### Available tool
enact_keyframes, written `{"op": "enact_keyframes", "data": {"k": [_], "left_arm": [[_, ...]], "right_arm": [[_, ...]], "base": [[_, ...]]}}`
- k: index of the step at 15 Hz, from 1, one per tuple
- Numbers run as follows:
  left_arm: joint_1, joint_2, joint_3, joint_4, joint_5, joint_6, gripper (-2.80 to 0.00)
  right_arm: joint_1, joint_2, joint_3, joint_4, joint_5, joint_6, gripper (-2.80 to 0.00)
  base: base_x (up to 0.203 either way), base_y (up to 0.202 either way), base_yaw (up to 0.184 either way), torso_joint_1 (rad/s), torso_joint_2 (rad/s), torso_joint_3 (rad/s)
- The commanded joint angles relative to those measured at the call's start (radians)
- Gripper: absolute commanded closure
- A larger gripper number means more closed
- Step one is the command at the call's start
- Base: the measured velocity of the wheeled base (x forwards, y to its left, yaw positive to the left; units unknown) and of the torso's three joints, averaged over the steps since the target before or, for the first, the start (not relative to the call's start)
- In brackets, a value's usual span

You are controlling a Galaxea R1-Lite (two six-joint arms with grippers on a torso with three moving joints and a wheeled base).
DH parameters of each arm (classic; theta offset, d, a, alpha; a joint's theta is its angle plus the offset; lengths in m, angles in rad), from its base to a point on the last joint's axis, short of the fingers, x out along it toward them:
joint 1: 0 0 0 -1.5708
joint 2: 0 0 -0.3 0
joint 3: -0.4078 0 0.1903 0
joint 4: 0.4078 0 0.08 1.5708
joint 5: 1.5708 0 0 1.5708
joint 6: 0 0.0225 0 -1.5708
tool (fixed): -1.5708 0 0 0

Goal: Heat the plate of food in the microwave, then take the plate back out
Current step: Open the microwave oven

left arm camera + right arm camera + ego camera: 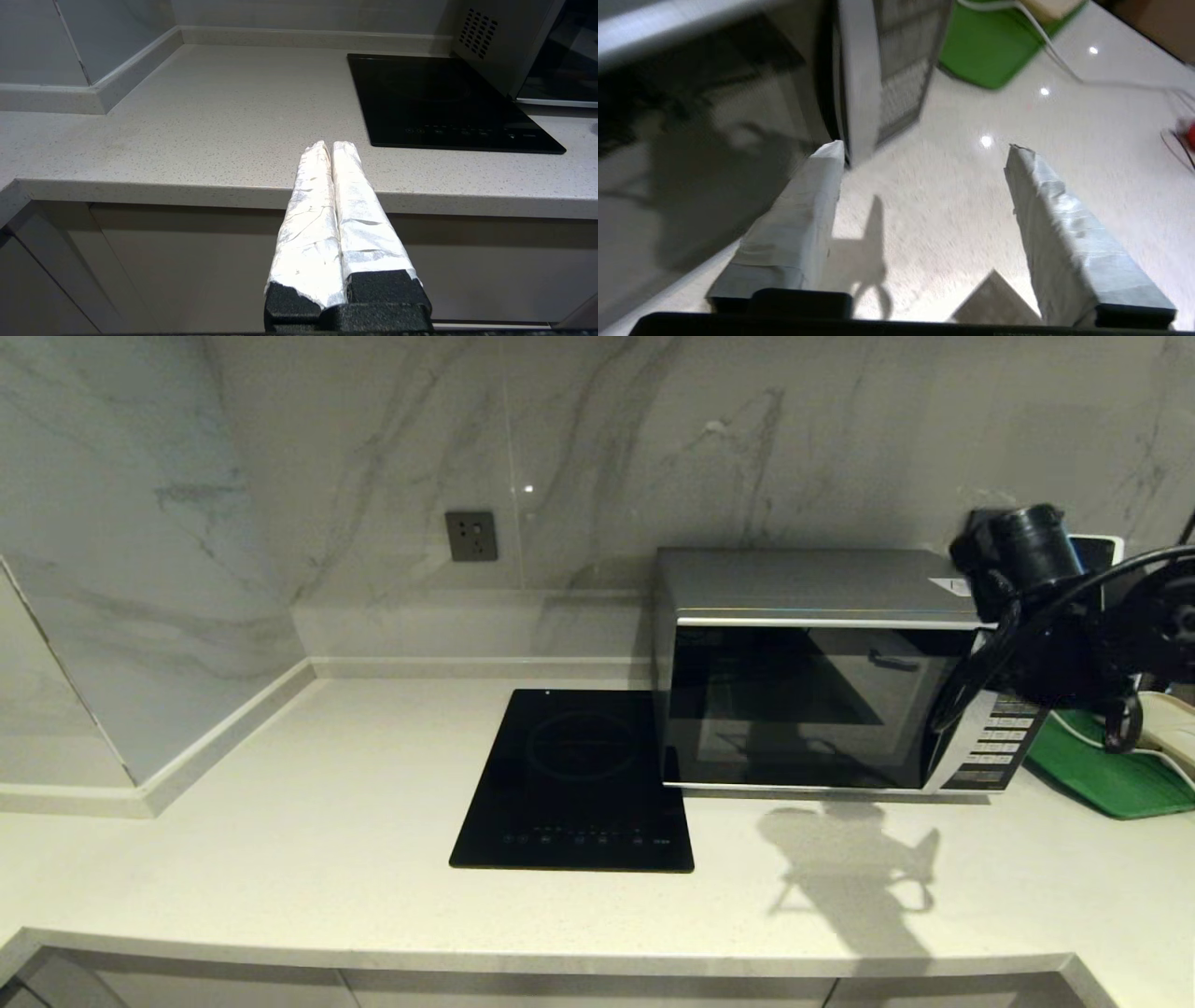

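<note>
The silver microwave (803, 691) stands at the back right of the counter with its dark glass door closed. The plate of food is out of view. My right arm (1055, 625) hangs in front of the microwave's right end, covering part of the button panel (999, 742). In the right wrist view my right gripper (924, 149) is open and empty, above the counter beside the door's right edge (859, 93) and the panel (901, 84). My left gripper (331, 145) is shut and empty, parked at the counter's front edge, left of the cooktop.
A flat black induction cooktop (579, 779) lies left of the microwave. A green tray (1102, 770) with a cream object and a white cable (1064, 65) sits at the far right. A wall socket (470, 536) is on the marble backsplash.
</note>
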State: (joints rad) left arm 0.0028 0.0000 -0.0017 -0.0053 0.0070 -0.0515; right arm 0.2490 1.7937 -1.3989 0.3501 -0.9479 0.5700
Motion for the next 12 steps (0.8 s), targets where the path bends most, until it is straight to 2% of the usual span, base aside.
{"op": "enact_keyframes", "data": {"k": [1,7,12], "left_arm": [[0.0,0.0,0.0,-0.001,0.001,-0.001,0.0],[0.0,0.0,0.0,-0.001,0.001,-0.001,0.0],[0.0,0.0,0.0,-0.001,0.001,-0.001,0.0]], "right_arm": [[0.008,0.044,0.089,-0.003,-0.049,0.07,-2.8],[0.024,0.2,0.04,-0.004,-0.071,0.111,-2.8],[-0.005,0.321,-0.08,-0.002,-0.128,0.127,-2.8]], "base": [[0.0,0.0,0.0,0.0,0.0,0.0],[0.0,0.0,0.0,0.0,0.0,0.0],[0.0,0.0,0.0,0.0,0.0,0.0]]}}
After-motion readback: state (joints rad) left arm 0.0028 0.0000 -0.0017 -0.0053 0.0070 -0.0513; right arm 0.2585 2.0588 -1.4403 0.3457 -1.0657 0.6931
